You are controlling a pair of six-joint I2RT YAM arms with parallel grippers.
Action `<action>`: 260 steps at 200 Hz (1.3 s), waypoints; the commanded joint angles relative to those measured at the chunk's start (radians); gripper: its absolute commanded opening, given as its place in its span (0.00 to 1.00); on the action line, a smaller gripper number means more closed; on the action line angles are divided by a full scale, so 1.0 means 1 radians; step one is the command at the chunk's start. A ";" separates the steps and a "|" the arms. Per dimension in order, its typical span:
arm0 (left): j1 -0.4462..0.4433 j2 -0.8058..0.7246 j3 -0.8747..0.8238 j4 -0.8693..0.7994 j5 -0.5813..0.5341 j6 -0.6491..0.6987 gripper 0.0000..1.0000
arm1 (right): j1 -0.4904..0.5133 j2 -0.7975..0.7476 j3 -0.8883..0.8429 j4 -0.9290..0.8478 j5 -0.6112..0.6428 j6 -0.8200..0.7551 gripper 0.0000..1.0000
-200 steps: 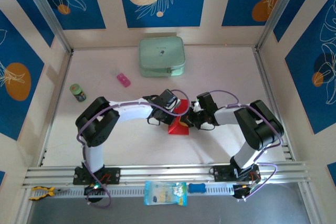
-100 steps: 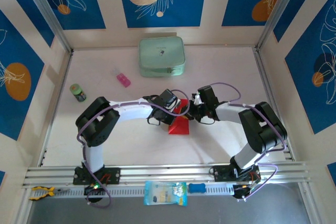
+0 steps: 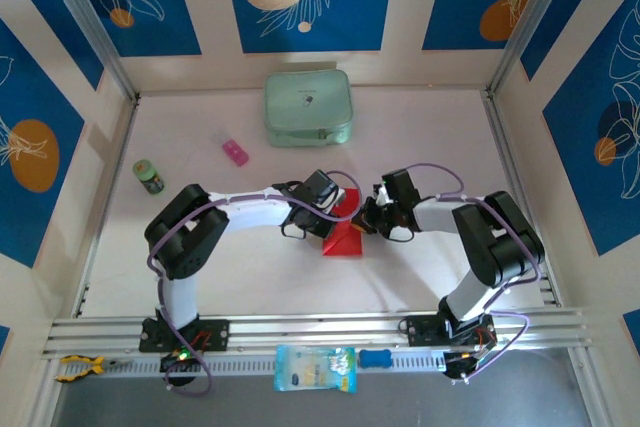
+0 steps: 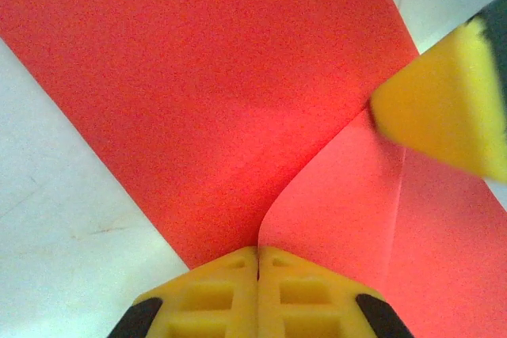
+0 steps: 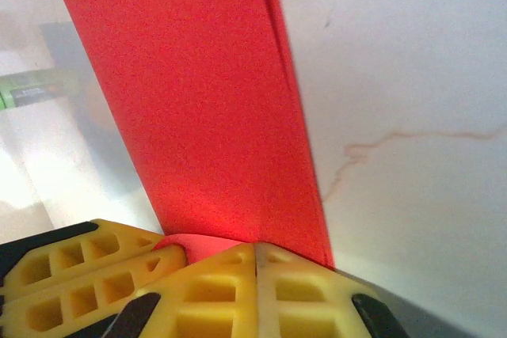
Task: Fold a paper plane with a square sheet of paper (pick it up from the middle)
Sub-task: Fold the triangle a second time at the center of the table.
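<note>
At centre frame, the thin red square sheet of paper [image 3: 345, 242] is only partly folded, with no dart shape yet. The left gripper [image 4: 257, 259] and right gripper [image 5: 255, 257] are both clamped on it.

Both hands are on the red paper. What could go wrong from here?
1. The left hand and right hand are both shut on the red paper, close together; pulling apart could tear it.
2. Their fingers sit right beside each other, so a small move could make them collide.
3. The flap at the left hand curves rather than lying creased; it may spring open on release.
</note>
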 commanded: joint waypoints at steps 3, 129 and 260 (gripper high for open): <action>0.009 0.040 -0.028 -0.059 0.015 0.016 0.01 | -0.023 -0.029 0.025 -0.030 -0.020 -0.029 0.03; 0.010 0.043 -0.032 -0.066 0.014 0.009 0.01 | -0.041 -0.082 0.015 0.039 -0.064 -0.014 0.04; 0.010 0.050 -0.026 -0.062 0.023 0.005 0.01 | 0.101 -0.028 -0.083 0.107 -0.006 0.104 0.02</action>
